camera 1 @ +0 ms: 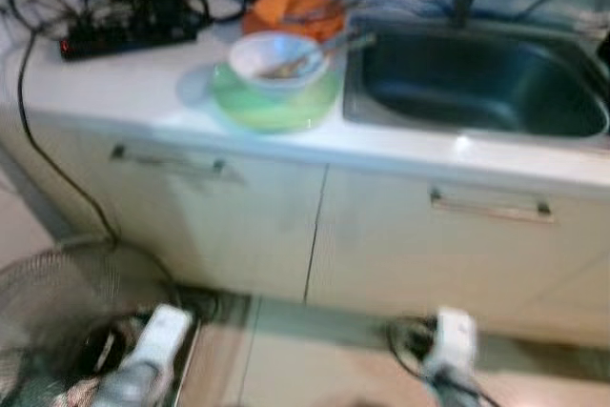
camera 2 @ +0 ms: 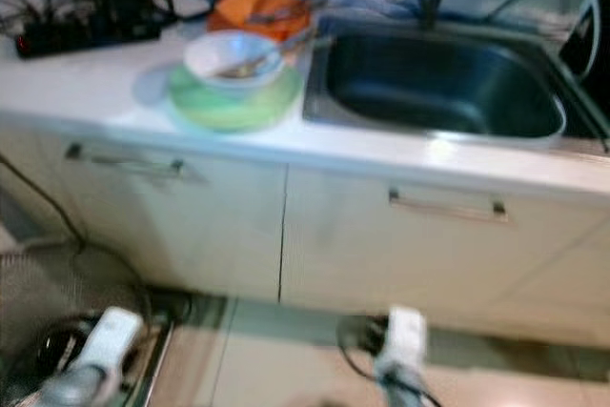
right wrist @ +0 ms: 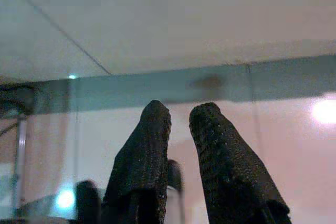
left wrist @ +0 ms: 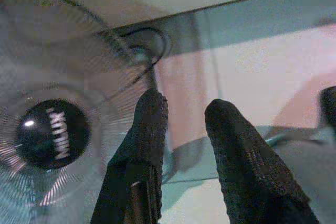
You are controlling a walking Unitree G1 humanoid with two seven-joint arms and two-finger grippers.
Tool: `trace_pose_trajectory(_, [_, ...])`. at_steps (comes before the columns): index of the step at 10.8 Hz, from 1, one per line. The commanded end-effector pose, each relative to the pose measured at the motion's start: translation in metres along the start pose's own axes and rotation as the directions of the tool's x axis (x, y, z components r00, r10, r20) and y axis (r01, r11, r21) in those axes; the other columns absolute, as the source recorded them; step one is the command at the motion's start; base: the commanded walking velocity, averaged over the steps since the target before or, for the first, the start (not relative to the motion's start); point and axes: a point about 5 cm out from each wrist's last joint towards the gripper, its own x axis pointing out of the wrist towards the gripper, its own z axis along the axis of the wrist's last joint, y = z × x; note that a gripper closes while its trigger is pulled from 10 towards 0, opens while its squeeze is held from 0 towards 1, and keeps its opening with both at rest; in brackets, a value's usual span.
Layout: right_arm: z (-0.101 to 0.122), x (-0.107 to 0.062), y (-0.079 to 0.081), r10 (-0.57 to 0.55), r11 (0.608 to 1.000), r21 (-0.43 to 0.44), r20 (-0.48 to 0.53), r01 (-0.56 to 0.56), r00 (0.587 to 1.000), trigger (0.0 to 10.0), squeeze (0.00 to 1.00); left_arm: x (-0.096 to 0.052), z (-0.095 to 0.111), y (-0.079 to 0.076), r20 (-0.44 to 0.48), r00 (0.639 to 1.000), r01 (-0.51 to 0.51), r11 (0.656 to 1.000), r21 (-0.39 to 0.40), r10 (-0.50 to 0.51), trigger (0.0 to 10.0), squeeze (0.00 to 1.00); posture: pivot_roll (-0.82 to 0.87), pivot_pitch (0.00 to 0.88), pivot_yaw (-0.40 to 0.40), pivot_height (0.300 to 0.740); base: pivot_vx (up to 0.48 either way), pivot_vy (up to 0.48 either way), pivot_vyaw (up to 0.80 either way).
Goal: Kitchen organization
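White counter (camera 1: 124, 92) holds one bowl (camera 1: 276, 56) on a green plate (camera 1: 276, 102), one orange plate (camera 1: 291, 9), beside one sink (camera 1: 477, 83). Left gripper (left wrist: 184, 114) and right gripper (right wrist: 178, 116) hang low over open floor, fingers slightly apart, empty.

A floor fan (left wrist: 52, 135) stands by the cabinet, a black power strip (camera 1: 129, 37) on the counter.

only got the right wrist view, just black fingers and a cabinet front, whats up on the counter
Observer: A white bowl sits on a green plate, left of the sink.
Operator: anything in the bowl
Observer: A utensil rests in it, handle toward the sink.
Operator: wheres the left pincer
Observer: The left pincer hangs low with its fingers apart, beside a floor fan.
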Motion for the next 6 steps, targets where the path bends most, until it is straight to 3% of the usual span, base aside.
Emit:
trace_pose_trajectory(1, [0.0025,0.0015,0.003,0.002,1.0,0.017,0.004,-0.002,1.0,10.0,0.0,-0.001,-0.0013,0.0048,-0.005,1.0,-0.008,1.0,0.012,0.008,10.0,0.0,0.02,0.057,-0.067,0.74,0.259,0.0,0.0])
trace_pose_trajectory(3, [0.0026,0.0016,0.0024,-0.003,1.0,0.015,0.001,0.003,1.0,10.0,0.0,-0.001,-0.0011,0.0047,-0.004,1.0,-0.005,1.0,0.012,0.005,10.0,0.0,0.02,0.056,-0.068,0.74,0.255,0.0,0.0])
trace_pose_trajectory(6, [0.0076,0.0024,0.0018,0.009,1.0,-0.008,0.025,-0.008,1.0,10.0,0.0,-0.0015,0.0021,0.0025,0.047,0.999,0.023,1.0,0.001,-0.023,10.0,0.0,0.02,0.054,-0.066,0.74,0.0,0.0,0.0])
